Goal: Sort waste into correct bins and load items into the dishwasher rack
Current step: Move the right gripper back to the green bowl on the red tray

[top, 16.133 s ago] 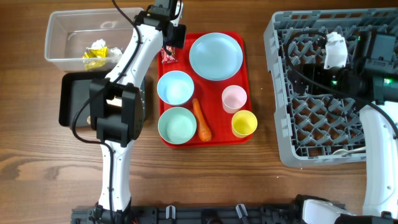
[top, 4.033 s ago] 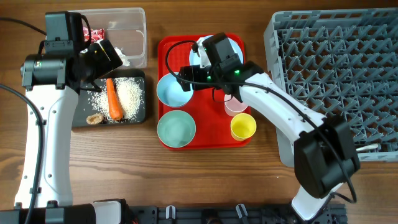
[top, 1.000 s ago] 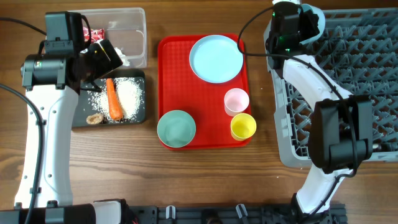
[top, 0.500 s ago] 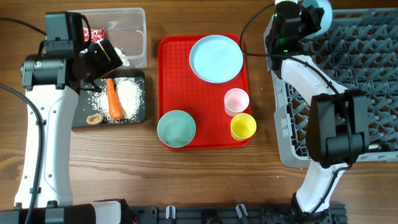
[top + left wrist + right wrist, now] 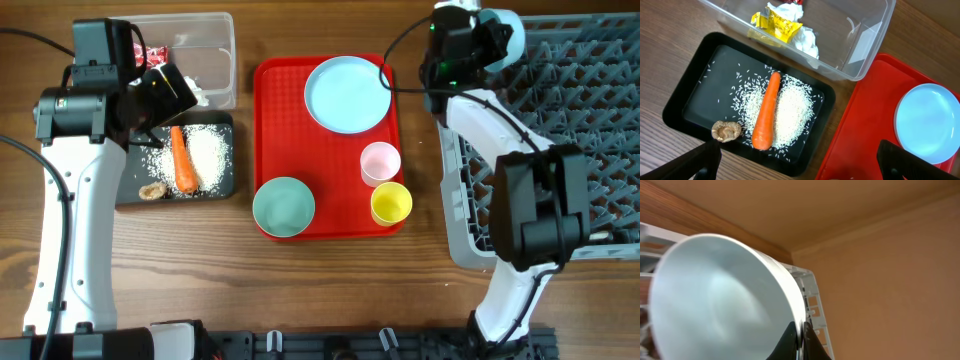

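Bowl (image 5: pixel 725 300) rim nipped by right pincer (image 5: pixel 801 335) — left pincer (image 5: pixel 800 161) spread over black tray (image 5: pixel 700 100) — wrapper (image 5: pixel 775 22) print illegible.

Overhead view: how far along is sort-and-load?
Waste looks sorted: carrot, rice and brown lump lie on the black tray; yellow wrapper and tissue sit in the clear tub. In hand: the right end effector pinches a light-blue bowl by its rim at the rack corner, not yet released. Left: plate, mint bowl, pink cup and yellow cup on the red tray.
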Tool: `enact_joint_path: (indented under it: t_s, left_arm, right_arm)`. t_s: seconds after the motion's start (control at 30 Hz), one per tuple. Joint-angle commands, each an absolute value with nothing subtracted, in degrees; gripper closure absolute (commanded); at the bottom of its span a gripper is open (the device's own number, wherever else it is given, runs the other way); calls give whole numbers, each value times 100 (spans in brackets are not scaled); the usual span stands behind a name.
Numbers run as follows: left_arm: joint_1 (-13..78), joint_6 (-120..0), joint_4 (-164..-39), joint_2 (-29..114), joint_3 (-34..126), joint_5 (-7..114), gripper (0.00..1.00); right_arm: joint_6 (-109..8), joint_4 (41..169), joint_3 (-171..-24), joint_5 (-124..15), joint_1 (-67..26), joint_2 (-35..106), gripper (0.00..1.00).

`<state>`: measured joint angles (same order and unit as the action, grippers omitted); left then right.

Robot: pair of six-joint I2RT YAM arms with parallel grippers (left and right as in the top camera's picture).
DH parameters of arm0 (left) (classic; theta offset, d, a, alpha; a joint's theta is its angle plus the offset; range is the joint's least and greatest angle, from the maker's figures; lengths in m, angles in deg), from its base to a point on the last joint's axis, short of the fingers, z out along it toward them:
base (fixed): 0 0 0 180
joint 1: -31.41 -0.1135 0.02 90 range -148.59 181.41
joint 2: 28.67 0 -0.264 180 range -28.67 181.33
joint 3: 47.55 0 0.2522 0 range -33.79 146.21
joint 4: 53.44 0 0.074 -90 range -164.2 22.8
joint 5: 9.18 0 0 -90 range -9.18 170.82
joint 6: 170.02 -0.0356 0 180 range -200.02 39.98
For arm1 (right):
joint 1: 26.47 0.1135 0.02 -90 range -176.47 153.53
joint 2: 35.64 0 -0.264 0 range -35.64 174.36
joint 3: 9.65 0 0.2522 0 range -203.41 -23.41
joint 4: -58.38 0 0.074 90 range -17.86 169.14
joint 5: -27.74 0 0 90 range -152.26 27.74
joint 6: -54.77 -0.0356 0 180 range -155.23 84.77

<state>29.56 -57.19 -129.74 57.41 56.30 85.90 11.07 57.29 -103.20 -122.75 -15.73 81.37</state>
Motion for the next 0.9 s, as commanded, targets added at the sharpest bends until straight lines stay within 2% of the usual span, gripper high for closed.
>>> enact_joint_path:
  t_s: [0.0,0.1,0.13,0.2,0.23,0.37,0.4,0.57,0.73,0.87]
  left_arm:
    - [2936,-5710,-12959,5726,5656,8664,0]
    - [2936,-5712,-12959,5726,5656,8664,0]
    - [2936,-5712,-12959,5726,5656,8664,0]
    - [2936,-5712,-12959,5726,5656,8664,0]
    - [2936,-5712,-12959,5726,5656,8664,0]
    - [2936,-5712,-12959,5726,5656,8664,0]
    - [2936,-5712,-12959,5726,5656,8664,0]
    - [2936,-5712,-12959,5726,5656,8664,0]
    - [2936,-5712,-12959,5726,5656,8664,0]
    - [2936,-5712,-12959,5726,5656,8664,0]
  right_arm:
    - [974,5809,-10355,-12001,-1335,8354,92]
    - [972,5814,-10355,-11956,-1248,8354,84]
    - [972,5827,-10355,-11956,-1237,8354,74]
    - [972,5862,-10355,-11958,-1210,8354,39]
    - [974,5895,-10355,-11960,-1206,8354,26]
    - [961,5840,-10355,-12078,-1206,8352,3]
    - [963,5665,-10355,-12211,-1206,8352,0]
    - [791,4585,-10357,-12546,-981,8352,0]
    - [310,4599,-10357,-12196,-441,8352,1]
    - [-90,4590,-10479,-12463,7,8277,0]
